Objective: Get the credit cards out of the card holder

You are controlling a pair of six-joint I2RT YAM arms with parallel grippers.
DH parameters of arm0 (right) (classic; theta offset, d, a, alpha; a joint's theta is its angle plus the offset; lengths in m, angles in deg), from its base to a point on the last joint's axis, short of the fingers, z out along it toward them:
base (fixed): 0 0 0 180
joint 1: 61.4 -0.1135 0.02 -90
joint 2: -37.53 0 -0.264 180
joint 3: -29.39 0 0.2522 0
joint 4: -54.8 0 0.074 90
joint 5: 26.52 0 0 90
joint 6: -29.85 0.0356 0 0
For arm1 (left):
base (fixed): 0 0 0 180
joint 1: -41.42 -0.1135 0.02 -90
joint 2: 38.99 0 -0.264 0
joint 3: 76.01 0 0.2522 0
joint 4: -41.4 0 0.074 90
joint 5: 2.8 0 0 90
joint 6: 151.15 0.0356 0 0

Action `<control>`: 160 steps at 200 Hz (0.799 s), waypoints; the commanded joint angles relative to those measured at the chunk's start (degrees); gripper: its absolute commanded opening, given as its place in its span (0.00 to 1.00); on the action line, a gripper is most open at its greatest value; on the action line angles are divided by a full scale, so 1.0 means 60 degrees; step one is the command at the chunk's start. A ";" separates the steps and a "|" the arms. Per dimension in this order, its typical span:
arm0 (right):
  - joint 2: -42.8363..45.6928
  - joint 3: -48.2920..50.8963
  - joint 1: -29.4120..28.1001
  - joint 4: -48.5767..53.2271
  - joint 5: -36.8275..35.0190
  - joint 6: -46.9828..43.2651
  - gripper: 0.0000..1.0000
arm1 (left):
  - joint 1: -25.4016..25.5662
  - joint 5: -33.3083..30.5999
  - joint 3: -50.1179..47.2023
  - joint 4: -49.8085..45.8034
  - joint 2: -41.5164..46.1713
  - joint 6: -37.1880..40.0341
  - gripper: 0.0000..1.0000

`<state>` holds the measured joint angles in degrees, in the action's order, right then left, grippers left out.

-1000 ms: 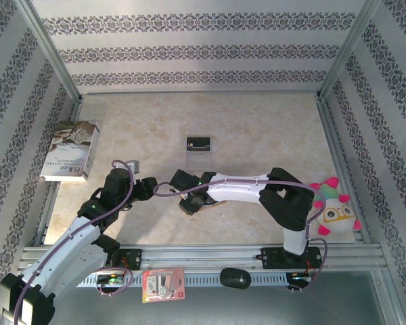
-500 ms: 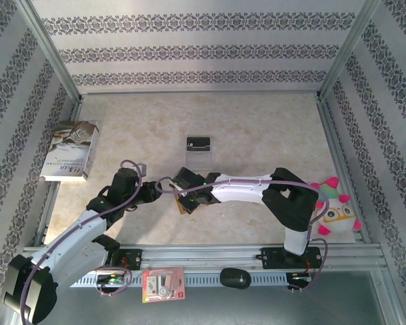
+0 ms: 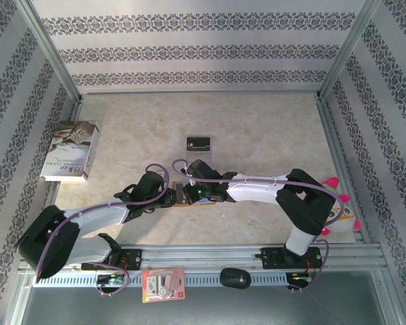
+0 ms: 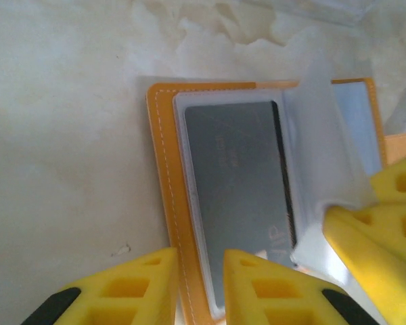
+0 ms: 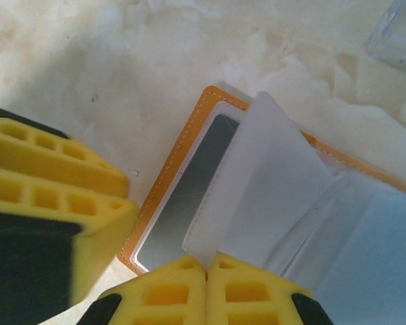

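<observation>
Right claw [image 5: 206,274] pinches the card holder's [image 4: 164,176] clear flap [image 5: 271,169], left claw [image 4: 199,286] gapes a little at its edge — grey card's [image 4: 237,183] writing is too blurry.

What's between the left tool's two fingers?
The orange edge of the card holder and a sliver of the grey card, in the left wrist view.

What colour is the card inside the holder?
Dark grey card in the card holder, clearest in the left wrist view.
</observation>
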<state>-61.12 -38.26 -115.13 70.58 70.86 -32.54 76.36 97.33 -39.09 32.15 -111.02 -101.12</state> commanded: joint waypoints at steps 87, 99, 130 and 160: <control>0.0014 0.0202 0.0211 -0.0403 0.0624 0.0528 0.00 | 0.0432 -0.0618 0.1271 -0.0870 -0.1394 0.0492 0.19; 0.0019 0.0190 0.0210 -0.0381 0.0608 0.0529 0.00 | 0.0450 -0.0454 0.1213 -0.0983 -0.1506 0.0537 0.19; 0.0028 0.0221 0.0254 -0.0260 0.0594 0.0571 0.00 | 0.0505 -0.0179 0.1063 -0.1292 -0.1769 0.0661 0.22; 0.0285 0.0346 0.0309 -0.0035 0.0229 0.0638 0.00 | 0.0556 -0.0112 0.0966 -0.1528 -0.1969 0.0724 0.22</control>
<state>-61.12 -37.34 -114.00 69.40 73.59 -29.85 78.24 94.86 -32.36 28.89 -120.44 -98.58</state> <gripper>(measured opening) 0.045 0.219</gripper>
